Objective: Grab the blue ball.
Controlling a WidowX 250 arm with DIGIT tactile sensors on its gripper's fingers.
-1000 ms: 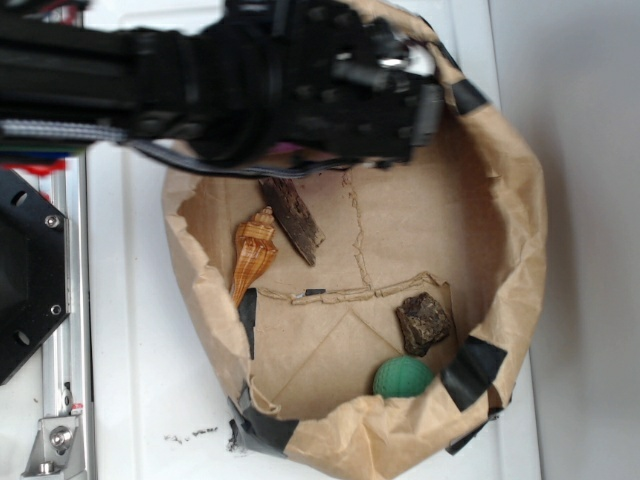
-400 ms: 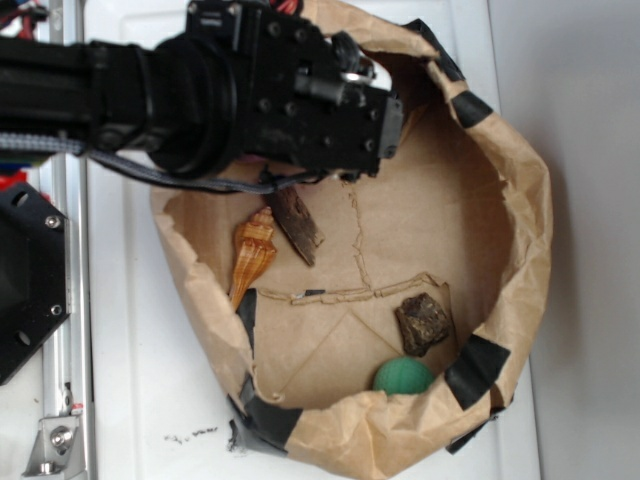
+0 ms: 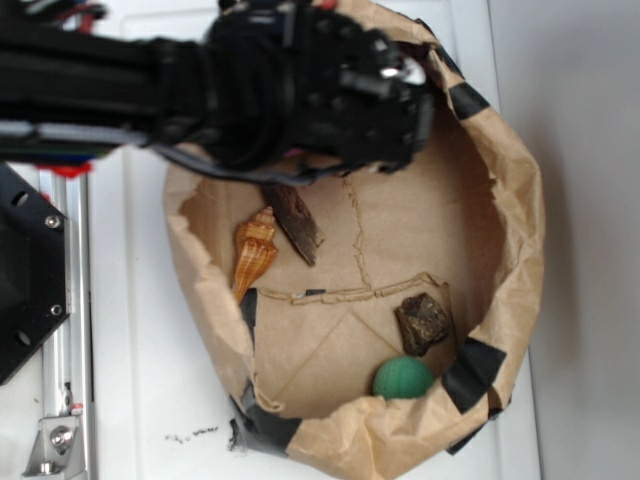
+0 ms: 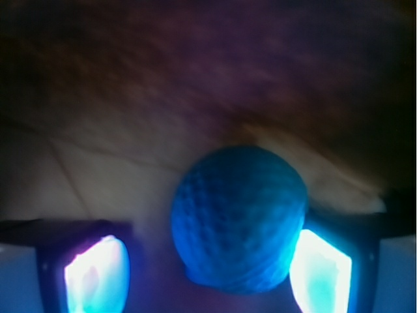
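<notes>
The blue ball (image 4: pixel 238 218), teal-blue with a finely dimpled surface, fills the middle of the wrist view on the brown paper floor. It sits between the fingers of my gripper (image 4: pixel 208 270), which is open. The right fingertip (image 4: pixel 320 270) is against the ball's side. The left fingertip (image 4: pixel 96 274) stands apart from it with a gap. In the exterior view my black gripper (image 3: pixel 385 110) reaches down into the top of the paper bag (image 3: pixel 520 200) and hides the blue ball.
Inside the bag lie a green ball (image 3: pixel 403 378) at the bottom, a dark rock (image 3: pixel 423 322) above it, an orange shell (image 3: pixel 254 252) at the left and a brown bark piece (image 3: pixel 293 218). The bag's raised walls surround the gripper.
The arm swung left by 0.4 s ago and has come back right over the bag's top. The bag's left wall shifted slightly with it.
</notes>
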